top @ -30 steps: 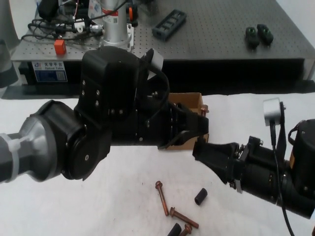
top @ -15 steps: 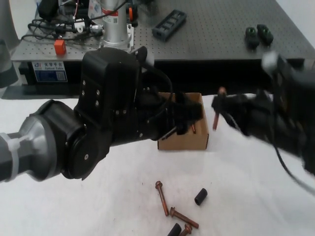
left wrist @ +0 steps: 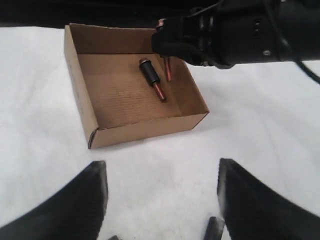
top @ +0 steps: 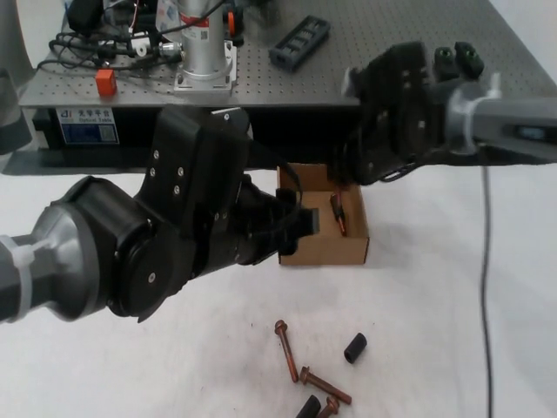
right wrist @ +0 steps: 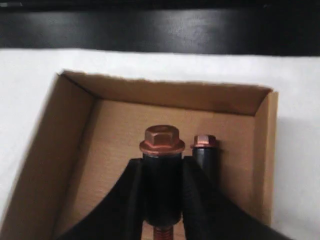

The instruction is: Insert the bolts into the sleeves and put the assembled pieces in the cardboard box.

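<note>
We're marking this one as partly done. One assembled piece [left wrist: 151, 85], a bolt pushed through a black sleeve, is lying flat on the floor of the cardboard box [left wrist: 77, 85], close to the wall that is on the right in the high view. So that one is counting as delivered.

The right gripper [right wrist: 162, 192] is hanging over the box and clamping a second sleeved bolt [right wrist: 161, 150] upright, head up, with the copper shank poking out under the sleeve. It's sitting just beside the delivered piece. We're not able to tell whether its lower end is touching the box floor. We're judging the drop as the step in hand, and this piece isn't released yet.

The left gripper [left wrist: 162, 200] is hovering over the white cloth [top: 435, 331] just outside the box wall nearest the arms. Its jaws are spread wide and carrying nothing.

What's left, as we're reading it:
- The held piece needs letting go into the box.
- A loose bolt [top: 285, 348] and another bolt [top: 324, 386] are lying on the cloth well short of the box. A possible third is peeking in at the frame edge.
- A bare sleeve [top: 354, 348] is lying near those bolts, and a second sleeve [top: 307, 407] is right at the edge.
- None of these are mated, so we're judging at least two more insertions and drops to be pending.
</note>
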`<action>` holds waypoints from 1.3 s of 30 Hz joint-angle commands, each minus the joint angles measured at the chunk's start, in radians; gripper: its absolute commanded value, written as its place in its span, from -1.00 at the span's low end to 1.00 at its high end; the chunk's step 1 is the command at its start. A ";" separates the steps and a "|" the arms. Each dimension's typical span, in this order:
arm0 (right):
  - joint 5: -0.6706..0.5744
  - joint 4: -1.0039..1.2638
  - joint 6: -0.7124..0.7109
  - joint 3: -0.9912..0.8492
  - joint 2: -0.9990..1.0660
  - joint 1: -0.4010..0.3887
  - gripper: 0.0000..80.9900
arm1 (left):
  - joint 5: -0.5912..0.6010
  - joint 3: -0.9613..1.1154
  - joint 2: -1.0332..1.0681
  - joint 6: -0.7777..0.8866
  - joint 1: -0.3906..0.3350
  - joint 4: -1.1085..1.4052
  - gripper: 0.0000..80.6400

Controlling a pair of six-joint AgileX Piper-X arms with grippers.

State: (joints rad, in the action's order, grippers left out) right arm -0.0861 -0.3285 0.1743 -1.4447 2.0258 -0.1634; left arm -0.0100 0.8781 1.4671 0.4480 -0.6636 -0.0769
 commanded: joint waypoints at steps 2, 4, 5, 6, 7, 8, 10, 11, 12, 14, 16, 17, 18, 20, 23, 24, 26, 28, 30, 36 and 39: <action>0.027 -0.127 -0.042 -0.110 0.093 -0.018 -0.90 | -0.017 0.003 -0.014 -0.015 0.003 0.003 0.14; 0.023 -0.128 -0.042 -0.110 0.097 -0.017 -0.98 | -0.017 0.003 -0.014 -0.015 0.003 0.003 0.14; 0.023 -0.129 -0.042 -0.110 0.098 -0.017 -0.95 | -0.017 0.003 -0.014 -0.015 0.003 0.003 0.14; 0.023 -0.131 -0.042 -0.110 0.098 -0.017 -0.81 | -0.017 0.003 -0.014 -0.015 0.003 0.000 0.14; 0.017 -0.133 -0.042 -0.110 0.098 -0.017 -0.65 | -0.017 0.003 -0.014 -0.015 0.003 -0.005 0.14; 0.006 -0.132 -0.042 -0.110 0.098 -0.017 -0.50 | -0.017 0.003 -0.014 -0.015 0.003 -0.013 0.14; -0.033 -0.132 -0.040 -0.110 0.098 -0.010 -0.18 | -0.017 0.003 -0.014 -0.015 0.006 -0.039 0.14; -0.047 -0.134 -0.040 -0.110 0.092 -0.007 -0.09 | -0.017 0.003 -0.014 -0.015 0.006 -0.056 0.14; -0.069 -0.138 -0.040 -0.110 0.079 -0.004 -0.09 | -0.017 0.003 -0.014 -0.015 0.006 -0.072 0.14; -0.119 -0.149 -0.042 -0.108 0.039 -0.001 -0.14 | -0.036 0.003 -0.014 -0.015 0.009 -0.114 0.14; -0.140 -0.194 -0.072 -0.106 -0.026 -0.001 -0.20 | -0.059 0.003 -0.014 -0.015 0.011 -0.156 0.14; -0.129 -0.221 -0.079 -0.096 -0.064 -0.001 -0.20 | -0.086 0.003 -0.014 -0.015 0.011 -0.179 0.14; -0.124 -0.249 -0.082 -0.083 -0.102 -0.009 -0.20 | -0.120 0.003 -0.014 -0.015 0.011 -0.197 0.14; -0.083 -0.351 -0.105 -0.051 -0.168 -0.026 -0.20 | -0.181 0.003 -0.014 -0.015 0.011 -0.238 0.14; -0.058 -0.477 -0.147 0.020 -0.233 -0.065 -0.20 | -0.212 0.003 -0.014 -0.020 0.011 -0.285 0.14; -0.057 -0.490 -0.155 0.042 -0.243 -0.087 -0.20 | -0.215 0.003 -0.014 -0.026 0.011 -0.299 0.14; -0.057 -0.499 -0.161 0.093 -0.247 -0.133 -0.20 | -0.238 0.003 -0.019 -0.036 0.011 -0.359 0.14; -0.042 -0.492 -0.161 0.132 -0.235 -0.179 -0.20 | -0.325 0.003 -0.031 -0.031 0.011 -0.450 0.11; -0.010 -0.484 -0.161 0.152 -0.215 -0.224 -0.20 | -0.419 -0.007 -0.059 -0.012 0.013 -0.539 0.02; 0.026 -0.451 -0.121 0.156 -0.136 -0.324 -0.20 | -0.439 -0.134 -0.209 -0.014 0.013 -0.519 -0.11; 0.026 -0.445 -0.113 0.156 -0.102 -0.355 -0.20 | -0.439 -0.177 -0.280 -0.014 0.013 -0.519 -0.11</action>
State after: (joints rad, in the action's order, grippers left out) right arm -0.0638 -0.7880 0.0446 -1.2857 1.9019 -0.5006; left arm -0.4277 0.7096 1.2152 0.4267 -0.6551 -0.6009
